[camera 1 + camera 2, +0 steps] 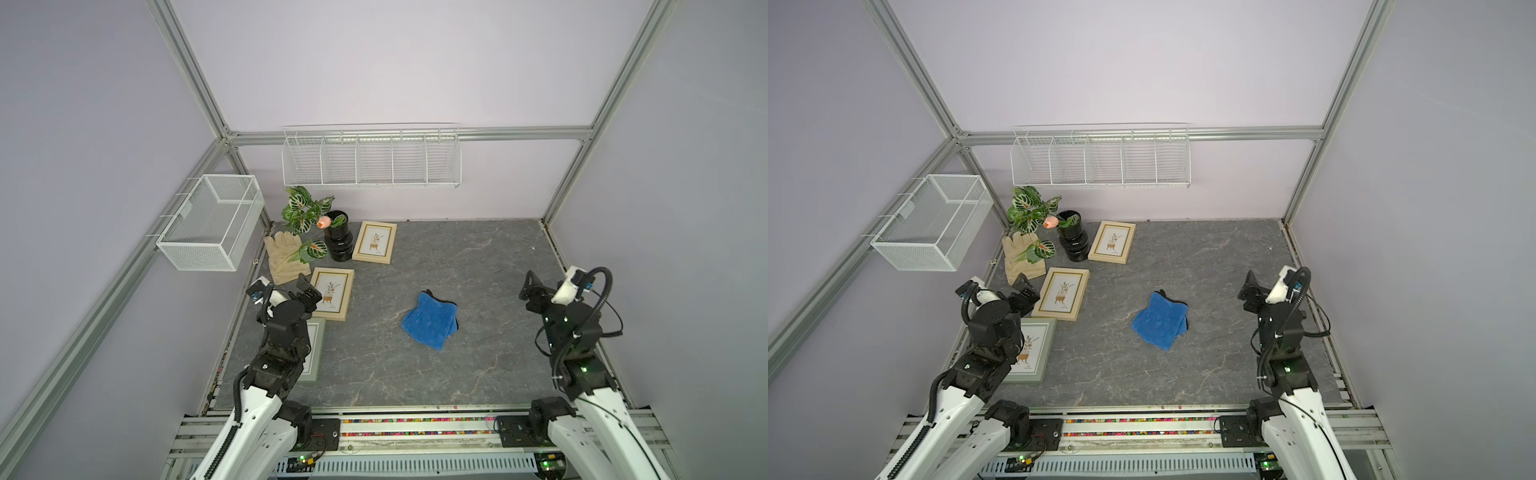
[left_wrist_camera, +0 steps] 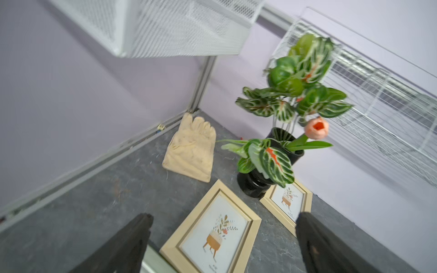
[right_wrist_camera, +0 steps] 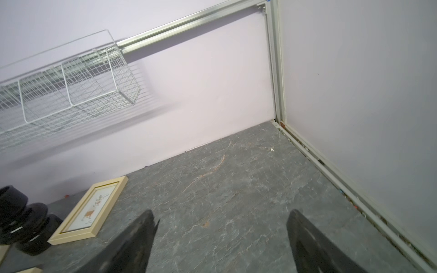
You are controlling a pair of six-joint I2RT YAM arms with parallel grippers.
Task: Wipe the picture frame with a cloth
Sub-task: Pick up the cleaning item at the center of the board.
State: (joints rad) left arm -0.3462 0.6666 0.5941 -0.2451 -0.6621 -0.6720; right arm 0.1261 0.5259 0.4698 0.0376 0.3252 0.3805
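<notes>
Both my grippers hang wide open and empty: left gripper (image 1: 308, 291) by the pale wooden picture frame (image 1: 332, 297), right gripper (image 1: 528, 289) well apart from the plush royal-blue folded cloth (image 1: 430, 322) lying mid grey marbled tabletop (image 1: 478, 257). Pinching one fold could let it unfurl, and wiping may shove the unpinned frame into the black ribbed vase (image 1: 338, 243).

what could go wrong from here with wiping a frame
1. The cloth lies rumpled mid-table, unheld; a pinch may catch only one fold and let it unfurl.
2. The black vase with its plant stands right beside the far wooden frame and near the left gripper, whose jaws are open; a sweep could tip it.
3. The middle frame lies loose and flat; wiping may slide it.
</notes>
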